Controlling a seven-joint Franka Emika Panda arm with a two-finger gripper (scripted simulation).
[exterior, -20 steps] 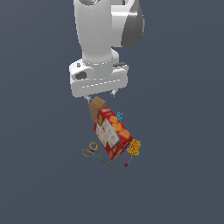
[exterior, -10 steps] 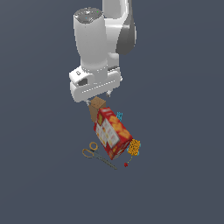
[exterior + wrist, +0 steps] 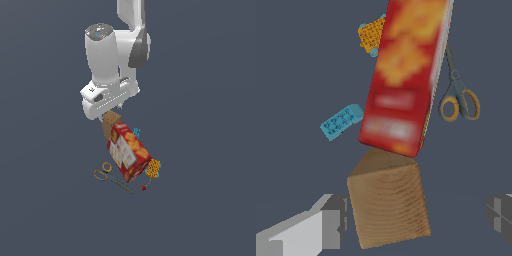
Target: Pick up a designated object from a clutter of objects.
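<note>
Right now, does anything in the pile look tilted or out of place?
Yes. The red cracker box does not lie flat: it is tilted, with one end against the brown block. The scissors and the small orange piece lie flat beside it. The end effector straddles the block, open.

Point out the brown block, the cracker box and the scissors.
Brown block (image 3: 388, 202), wrist view, front face.
Cracker box (image 3: 406, 75), wrist view, printed red face.
Scissors (image 3: 458, 102), wrist view, yellow handles.
</note>
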